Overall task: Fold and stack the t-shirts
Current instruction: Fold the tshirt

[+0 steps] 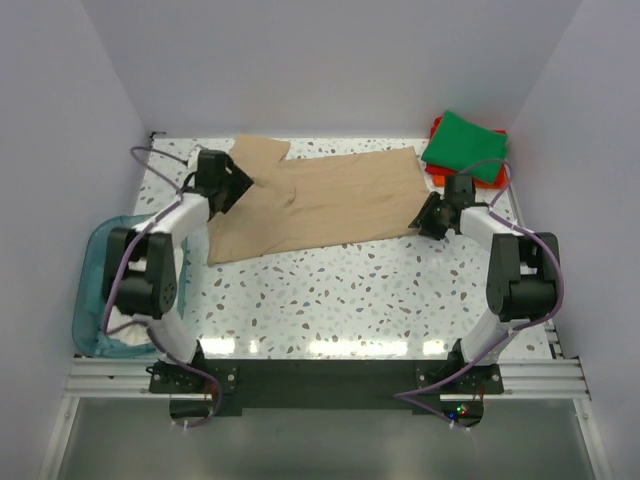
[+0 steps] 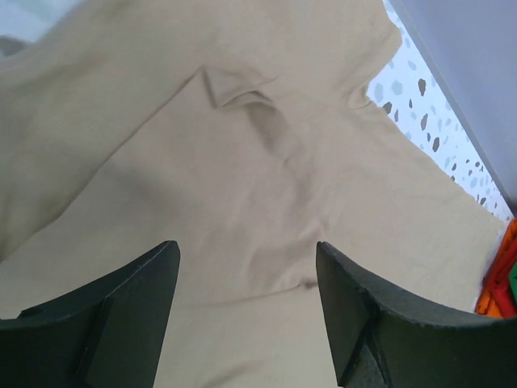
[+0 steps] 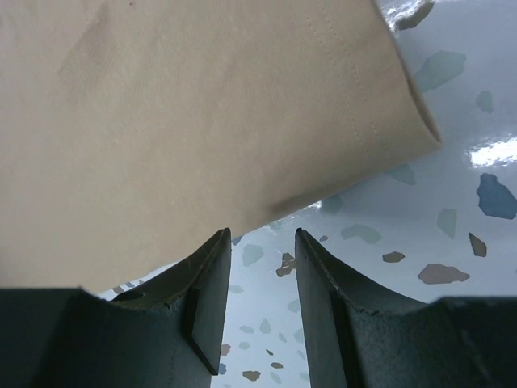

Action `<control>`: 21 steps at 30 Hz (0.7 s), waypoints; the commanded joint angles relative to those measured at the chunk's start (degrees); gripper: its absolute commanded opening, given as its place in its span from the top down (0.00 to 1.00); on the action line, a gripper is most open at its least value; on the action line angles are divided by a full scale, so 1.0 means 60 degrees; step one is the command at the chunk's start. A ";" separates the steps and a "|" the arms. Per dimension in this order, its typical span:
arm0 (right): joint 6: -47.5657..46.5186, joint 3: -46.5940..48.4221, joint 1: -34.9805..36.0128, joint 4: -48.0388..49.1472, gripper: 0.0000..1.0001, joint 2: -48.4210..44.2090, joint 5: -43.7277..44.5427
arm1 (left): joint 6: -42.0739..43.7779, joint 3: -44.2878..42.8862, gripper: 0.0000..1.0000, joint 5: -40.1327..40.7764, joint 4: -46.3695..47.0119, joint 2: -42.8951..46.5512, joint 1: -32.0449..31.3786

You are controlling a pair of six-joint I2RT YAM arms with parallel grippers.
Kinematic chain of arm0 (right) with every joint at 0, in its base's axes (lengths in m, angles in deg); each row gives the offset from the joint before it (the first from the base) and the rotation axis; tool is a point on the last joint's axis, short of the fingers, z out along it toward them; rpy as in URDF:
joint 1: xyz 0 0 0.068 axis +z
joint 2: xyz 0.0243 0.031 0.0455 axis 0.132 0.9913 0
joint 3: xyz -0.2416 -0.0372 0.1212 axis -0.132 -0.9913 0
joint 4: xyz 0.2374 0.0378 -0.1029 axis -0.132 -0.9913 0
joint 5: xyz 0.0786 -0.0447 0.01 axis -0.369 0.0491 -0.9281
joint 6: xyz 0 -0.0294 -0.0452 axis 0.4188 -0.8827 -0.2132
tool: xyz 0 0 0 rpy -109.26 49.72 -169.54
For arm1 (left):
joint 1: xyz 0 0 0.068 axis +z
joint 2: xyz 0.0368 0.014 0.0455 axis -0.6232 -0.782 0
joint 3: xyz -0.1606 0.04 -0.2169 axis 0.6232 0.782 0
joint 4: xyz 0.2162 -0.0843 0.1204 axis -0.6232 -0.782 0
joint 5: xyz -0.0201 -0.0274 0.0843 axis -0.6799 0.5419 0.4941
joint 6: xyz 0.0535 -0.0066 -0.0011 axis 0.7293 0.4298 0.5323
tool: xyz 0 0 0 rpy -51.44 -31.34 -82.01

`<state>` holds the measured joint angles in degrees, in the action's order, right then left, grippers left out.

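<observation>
- Tan t-shirt (image 1: 320, 200) is lying on the speckled surface (image 1: 330, 290), long axis running left to right between the arms
- Left hand (image 2: 246, 259) is hovering spread wide over the sleeve end
- Right hand (image 3: 262, 238) is sitting slightly parted, gripping nothing, shirt edge just beyond its tips

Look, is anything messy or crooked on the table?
Yes. The tan shirt lies slanted across the table, not squared up, with a small puckered wrinkle in it. Nothing looks spilled or torn.
</observation>
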<state>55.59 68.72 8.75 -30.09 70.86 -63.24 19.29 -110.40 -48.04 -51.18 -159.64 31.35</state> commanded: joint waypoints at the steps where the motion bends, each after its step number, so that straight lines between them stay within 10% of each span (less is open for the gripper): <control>1: 0.0120 0.0448 -0.0180 -0.0065 0.59 -0.0209 0.0382 | -0.0394 0.1496 0.28 0.1875 -0.1301 0.2523 -0.0147; 9: 0.0457 0.0815 -0.0166 -0.0212 0.58 0.0085 0.0426 | -0.0803 0.5482 0.35 0.2477 -0.1991 0.6161 -0.0323; 21: 0.0560 0.0361 -0.0839 -0.0066 0.58 0.0173 0.0632 | -0.1287 0.6715 0.38 0.2814 -0.1275 0.5888 -0.0338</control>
<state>58.24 71.38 4.38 -31.46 70.99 -60.51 13.11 -70.45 -33.77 -62.92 -122.86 29.52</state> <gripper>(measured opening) 0.420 0.620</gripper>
